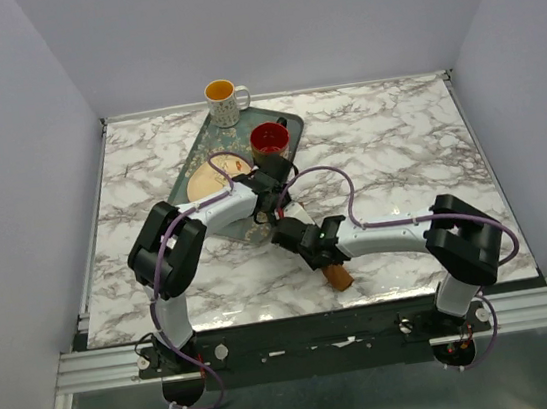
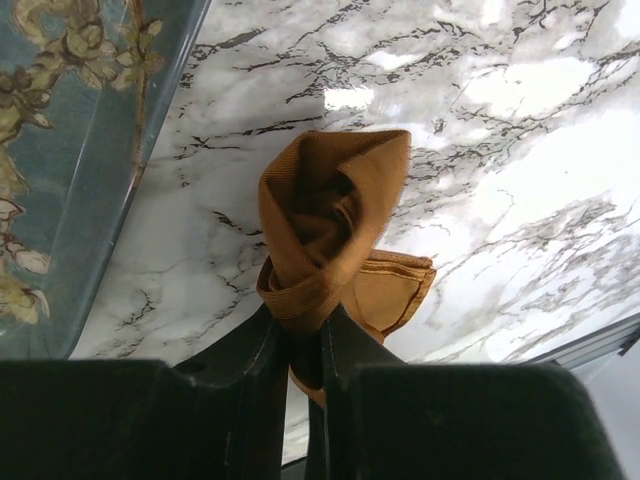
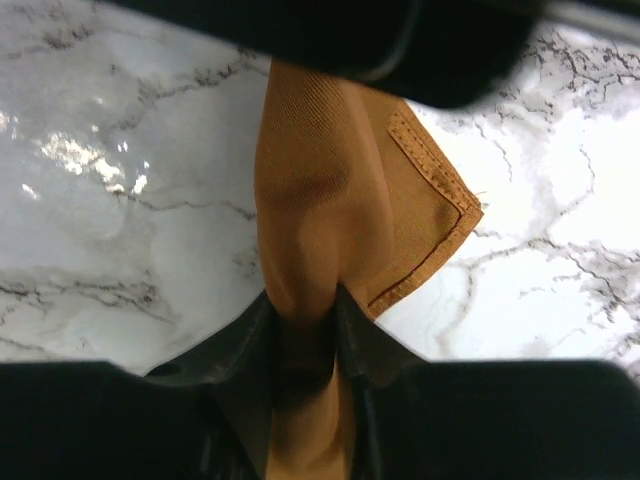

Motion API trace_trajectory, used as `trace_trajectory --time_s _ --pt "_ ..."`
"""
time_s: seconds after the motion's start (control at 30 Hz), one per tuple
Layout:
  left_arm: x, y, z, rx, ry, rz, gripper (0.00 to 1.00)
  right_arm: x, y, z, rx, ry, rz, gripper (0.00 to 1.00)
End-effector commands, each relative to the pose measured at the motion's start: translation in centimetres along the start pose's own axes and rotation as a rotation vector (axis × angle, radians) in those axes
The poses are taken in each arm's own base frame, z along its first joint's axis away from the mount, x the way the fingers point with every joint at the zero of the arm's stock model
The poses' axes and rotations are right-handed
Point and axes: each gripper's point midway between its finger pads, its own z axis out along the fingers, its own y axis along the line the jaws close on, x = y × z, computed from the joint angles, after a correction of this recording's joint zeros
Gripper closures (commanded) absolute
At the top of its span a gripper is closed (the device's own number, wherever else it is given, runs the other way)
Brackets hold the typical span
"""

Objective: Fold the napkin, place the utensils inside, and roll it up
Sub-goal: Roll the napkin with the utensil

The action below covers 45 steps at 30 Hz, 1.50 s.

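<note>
Nearest us, the napkin (image 1: 339, 277) shows one rust-brown end just inside the near edge of the table (image 1: 397, 148), a little right of the middle. It is bunched into a slim roll whose long axis runs from that end away and to the left. Our right gripper (image 3: 303, 300) meets the roll first, its fingers pinched onto the cloth, with a hemmed corner flaring out beside them. Just beyond, our left gripper (image 2: 300, 325) clamps the farther end, its jaws close together around the folds. We judge that any further rolling must turn across that axis, and both arms are equally near. We cannot see the utensils, nor tell whether they lie inside. Farther off, toward the far edge, stands the tray (image 1: 196, 154).
</note>
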Motion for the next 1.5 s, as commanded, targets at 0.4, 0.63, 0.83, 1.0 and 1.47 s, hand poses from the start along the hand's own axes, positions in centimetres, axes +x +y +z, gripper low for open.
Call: trace_trajectory --time_s 0.4,0.63,0.83,1.0,1.47 --pt "-5.4 -1.7 -7.6 0.206 -0.181 0.200 0.21 1.9 1.6 0.5 -0.653 0.018 0.356 0.79" --pt "-4.2 -1.1 -8.1 0.251 -0.132 0.201 0.22 2.7 1.8 0.4 -0.942 0.148 0.473 0.66" --pt "-1.2 -3.3 -6.1 0.346 -0.031 0.213 0.34 2.3 0.9 1.3 -0.981 0.153 0.528 0.59" --pt "0.0 -4.6 -3.8 0.376 0.031 0.187 0.43 2.1 -0.3 1.2 -0.922 0.143 0.553 0.49" --pt "0.4 -3.4 -2.8 0.290 0.031 0.183 0.43 2.1 -2.0 2.1 -0.788 0.183 0.507 0.81"
